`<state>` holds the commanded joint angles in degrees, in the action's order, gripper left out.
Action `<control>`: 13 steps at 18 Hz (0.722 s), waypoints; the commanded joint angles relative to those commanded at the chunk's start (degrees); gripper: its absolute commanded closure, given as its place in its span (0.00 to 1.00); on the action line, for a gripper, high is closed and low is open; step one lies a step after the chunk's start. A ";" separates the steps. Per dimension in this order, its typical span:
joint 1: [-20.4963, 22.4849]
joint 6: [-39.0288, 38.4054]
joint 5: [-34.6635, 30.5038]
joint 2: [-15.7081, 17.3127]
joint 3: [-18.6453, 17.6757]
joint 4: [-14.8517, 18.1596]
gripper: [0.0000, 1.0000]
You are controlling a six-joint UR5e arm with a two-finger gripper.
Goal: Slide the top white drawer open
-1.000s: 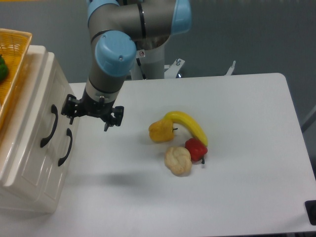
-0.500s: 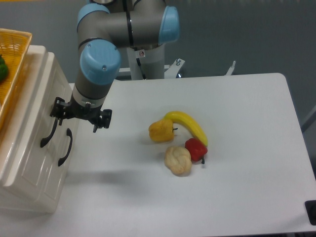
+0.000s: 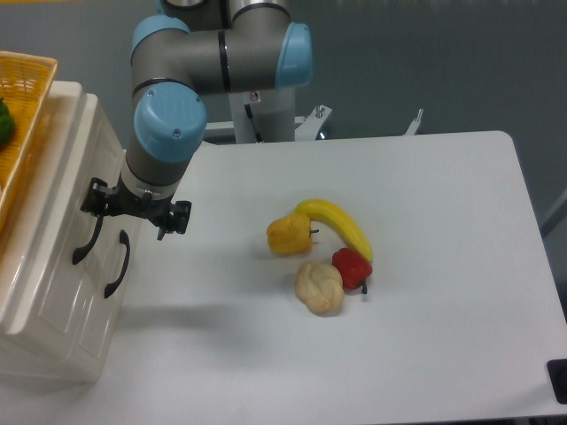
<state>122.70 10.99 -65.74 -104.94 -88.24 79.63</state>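
Note:
The cream-white cabinet (image 3: 53, 292) stands at the table's left edge, with two drawers facing right. The top white drawer (image 3: 60, 232) is shut, and its black curved handle (image 3: 86, 241) shows below my gripper. The lower drawer's black handle (image 3: 118, 264) is just to its right. My gripper (image 3: 133, 211) points down in front of the cabinet, level with the top handle's upper end. It is open and empty. One finger (image 3: 92, 200) covers that end of the handle; the other finger (image 3: 174, 220) hangs over the table.
A yellow basket (image 3: 27, 97) with something green in it sits on top of the cabinet. A banana (image 3: 341, 226), a yellow pepper (image 3: 289, 235), a red pepper (image 3: 352, 266) and a cream bun (image 3: 319, 287) lie mid-table. The arm's base (image 3: 266, 106) is at the back.
My gripper has moved left across the table towards the cabinet front, from beside the drawers to over the top handle's upper end. It has stayed open. The drawers have not moved.

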 joint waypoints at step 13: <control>-0.79 -0.09 0.00 -0.53 -0.27 0.00 0.00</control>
<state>121.90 10.90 -65.74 -105.47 -88.51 79.63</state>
